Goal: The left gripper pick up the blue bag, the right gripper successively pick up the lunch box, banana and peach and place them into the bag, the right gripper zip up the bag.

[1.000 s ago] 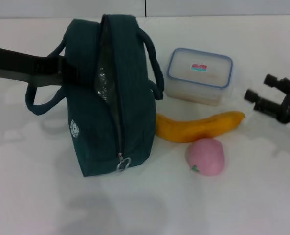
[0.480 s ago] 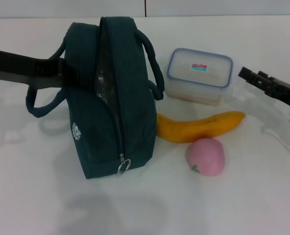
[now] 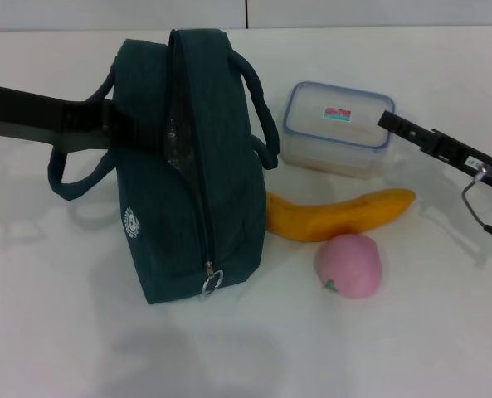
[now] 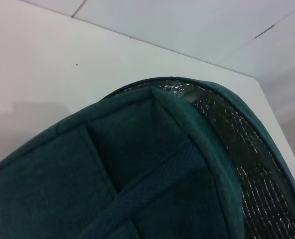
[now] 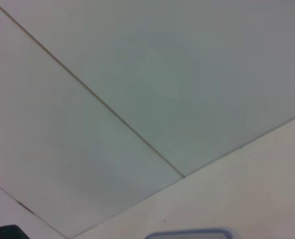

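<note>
The blue bag (image 3: 187, 174) hangs upright just above the table, its top zipper open on a silver lining (image 4: 246, 164). My left gripper (image 3: 113, 124) comes in from the left and is shut on the bag's upper left side, above the drooping handle. The clear lunch box (image 3: 337, 128) with its blue-rimmed lid sits to the right of the bag. In front of it lie the yellow banana (image 3: 337, 215) and the pink peach (image 3: 349, 265). My right gripper (image 3: 399, 127) reaches in from the right, its tip over the lunch box's right edge. A strip of that lid's rim (image 5: 187, 233) shows in the right wrist view.
A white table (image 3: 63, 315) carries everything, and a pale wall with a seam (image 3: 246, 12) stands behind it. The bag's shadow (image 3: 187, 352) falls on the table in front of the bag. A cable loop (image 3: 471, 199) hangs under the right arm.
My right gripper has swung in from the far right to the lunch box's right edge. The bag and left arm have shifted slightly to the right.
</note>
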Available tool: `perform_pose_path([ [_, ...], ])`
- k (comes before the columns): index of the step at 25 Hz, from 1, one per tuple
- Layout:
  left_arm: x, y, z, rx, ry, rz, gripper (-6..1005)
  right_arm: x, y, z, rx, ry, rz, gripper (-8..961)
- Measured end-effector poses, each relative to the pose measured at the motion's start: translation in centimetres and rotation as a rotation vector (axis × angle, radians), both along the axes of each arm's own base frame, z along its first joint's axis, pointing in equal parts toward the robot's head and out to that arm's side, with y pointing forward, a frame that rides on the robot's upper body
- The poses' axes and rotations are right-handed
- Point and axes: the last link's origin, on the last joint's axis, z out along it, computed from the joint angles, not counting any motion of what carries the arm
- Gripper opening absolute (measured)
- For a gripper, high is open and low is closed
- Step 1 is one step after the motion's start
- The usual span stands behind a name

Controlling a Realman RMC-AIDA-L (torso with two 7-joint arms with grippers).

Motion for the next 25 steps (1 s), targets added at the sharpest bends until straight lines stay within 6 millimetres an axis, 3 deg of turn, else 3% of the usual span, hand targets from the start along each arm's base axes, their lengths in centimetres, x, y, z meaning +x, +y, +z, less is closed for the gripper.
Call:
perform_pose_path([
  [15,-0.16,-0.01,-0.17,-0.007,0.0,0.007,35,-0.73,0.24,-0.65,-0.082,0.137,-0.1,868],
  [25,-0.21,-0.07,-0.18,-0.012,0.0,0.006,35,-0.81,0.26,-0.54,-0.111,0.213,-0.152,713],
])
